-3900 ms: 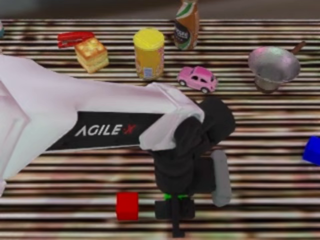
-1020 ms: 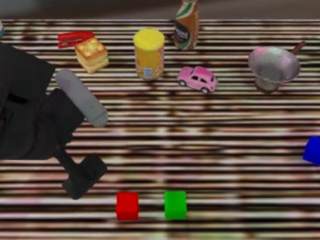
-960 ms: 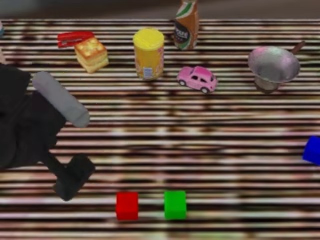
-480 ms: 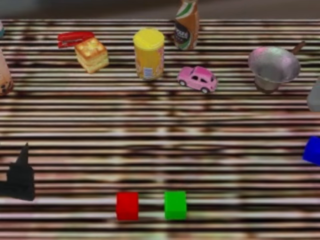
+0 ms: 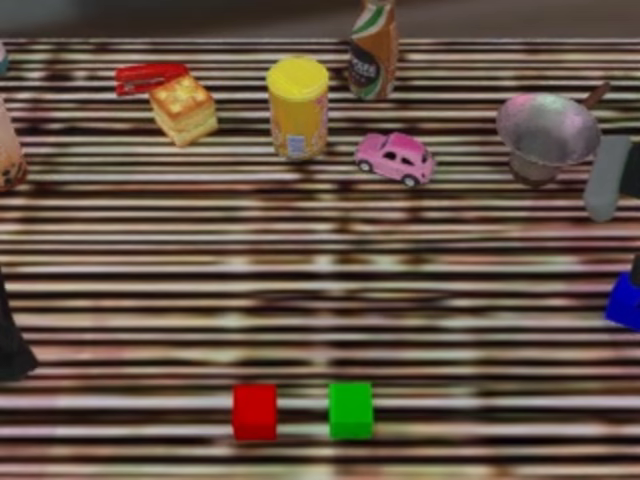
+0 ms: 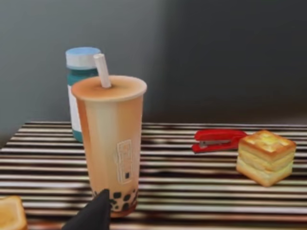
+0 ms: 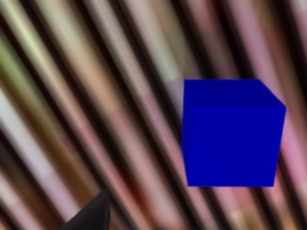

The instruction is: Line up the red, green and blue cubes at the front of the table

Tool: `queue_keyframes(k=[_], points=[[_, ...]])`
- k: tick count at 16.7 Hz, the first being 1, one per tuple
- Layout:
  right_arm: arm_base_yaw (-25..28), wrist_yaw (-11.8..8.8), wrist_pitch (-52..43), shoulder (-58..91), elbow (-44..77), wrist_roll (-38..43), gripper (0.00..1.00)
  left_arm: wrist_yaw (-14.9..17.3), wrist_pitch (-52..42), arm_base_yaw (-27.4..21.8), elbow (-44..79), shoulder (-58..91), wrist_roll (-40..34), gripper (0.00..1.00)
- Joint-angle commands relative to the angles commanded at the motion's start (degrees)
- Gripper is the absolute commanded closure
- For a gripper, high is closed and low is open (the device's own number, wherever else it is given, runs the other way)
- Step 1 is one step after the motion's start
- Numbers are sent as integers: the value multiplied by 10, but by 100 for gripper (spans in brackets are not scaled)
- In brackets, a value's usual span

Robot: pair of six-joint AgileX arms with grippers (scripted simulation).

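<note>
**Red and green cubes at near edge, blue cube still out at right edge**

Top view gave you the red cube (image 5: 255, 411) and green cube (image 5: 351, 410) side by side near the front of the striped table (image 5: 320, 290), small gap between them. Blue cube (image 5: 625, 301) sat at the far right edge, half cut off, well apart from the other two. Your right arm (image 5: 608, 178) showed only as a grey and black piece at the right edge, just above the blue cube. Your left gripper (image 5: 12, 345) was a dark sliver at the left edge.

Right wrist view showed what top view cut off: the whole blue cube (image 7: 230, 134) on the stripes, nothing touching it, one dark fingertip (image 7: 93, 213) apart from it. Left wrist view gave you a bubble tea cup (image 6: 112, 148) with straw and dark pearls at the bottom, a blue-capped bottle (image 6: 79, 91) behind it, red stapler (image 6: 218, 140), cake square (image 6: 265, 157).

Jaws: you couldn't tell on either side.

Far row in top view: yellow can (image 5: 298, 107), brown bottle (image 5: 373, 50), pink toy car (image 5: 396, 158), metal pan (image 5: 548, 132).
</note>
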State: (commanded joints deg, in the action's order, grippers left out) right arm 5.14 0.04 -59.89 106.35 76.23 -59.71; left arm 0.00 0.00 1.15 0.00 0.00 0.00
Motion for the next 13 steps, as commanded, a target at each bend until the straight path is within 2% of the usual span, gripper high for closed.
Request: queue_keyframes(k=[6, 13], points=[[-2, 0, 10, 4, -7, -1, 0, 0, 0, 0, 0, 0, 0, 0], [1, 0, 158, 66, -89, 2, 0, 0, 0, 0, 0, 0, 0, 0]])
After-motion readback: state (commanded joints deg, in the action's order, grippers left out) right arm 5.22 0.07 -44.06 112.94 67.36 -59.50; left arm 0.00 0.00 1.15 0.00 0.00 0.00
